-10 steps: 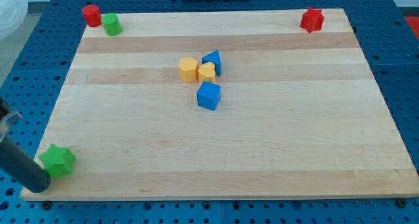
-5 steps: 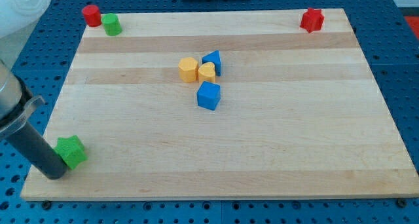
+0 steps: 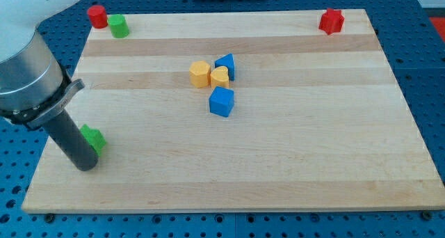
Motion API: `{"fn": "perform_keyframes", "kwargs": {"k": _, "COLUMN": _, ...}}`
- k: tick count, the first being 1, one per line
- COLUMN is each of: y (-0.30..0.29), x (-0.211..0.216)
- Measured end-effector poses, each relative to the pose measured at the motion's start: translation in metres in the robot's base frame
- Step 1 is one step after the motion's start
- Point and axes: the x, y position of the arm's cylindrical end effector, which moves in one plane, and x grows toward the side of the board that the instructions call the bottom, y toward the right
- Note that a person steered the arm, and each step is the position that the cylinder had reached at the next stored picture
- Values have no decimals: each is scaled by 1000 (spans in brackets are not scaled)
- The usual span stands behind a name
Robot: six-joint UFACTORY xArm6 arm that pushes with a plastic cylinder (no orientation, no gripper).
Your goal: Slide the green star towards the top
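The green star [image 3: 94, 138] lies near the left edge of the wooden board [image 3: 292, 161], a bit below mid-height. My tip [image 3: 86, 163] stands just below and slightly left of the star, touching it; the dark rod hides part of the star's left side.
A red cylinder [image 3: 96, 16] and a green cylinder [image 3: 118, 26] sit at the top left corner. A red star [image 3: 332, 21] sits at the top right. Near the middle are a yellow hexagon [image 3: 200, 74], a yellow heart [image 3: 220, 76], a blue triangle [image 3: 226, 65] and a blue block [image 3: 222, 101].
My tip has moved up and to the right along the left edge, and the green star has slid with it towards the view's top. The other blocks have not moved.
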Motion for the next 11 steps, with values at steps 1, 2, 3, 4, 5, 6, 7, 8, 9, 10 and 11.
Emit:
{"fn": "perform_keyframes", "kwargs": {"k": 1, "y": 0, "x": -8}}
{"fn": "perform_keyframes", "kwargs": {"k": 2, "y": 0, "x": -19}}
{"fn": "perform_keyframes", "kwargs": {"k": 3, "y": 0, "x": -26}}
{"fn": "perform_keyframes", "kwargs": {"k": 4, "y": -6, "x": -29}}
{"fn": "perform_keyframes", "kwargs": {"k": 5, "y": -14, "x": -29}}
{"fn": "perform_keyframes", "kwargs": {"k": 6, "y": -21, "x": -29}}
{"fn": "perform_keyframes", "kwargs": {"k": 7, "y": -24, "x": -32}}
{"fn": "perform_keyframes", "kwargs": {"k": 8, "y": -24, "x": -39}}
{"fn": "perform_keyframes", "kwargs": {"k": 9, "y": -22, "x": -51}}
{"fn": "perform_keyframes", "kwargs": {"k": 10, "y": -22, "x": -63}}
{"fn": "perform_keyframes", "kwargs": {"k": 11, "y": -22, "x": -75}}
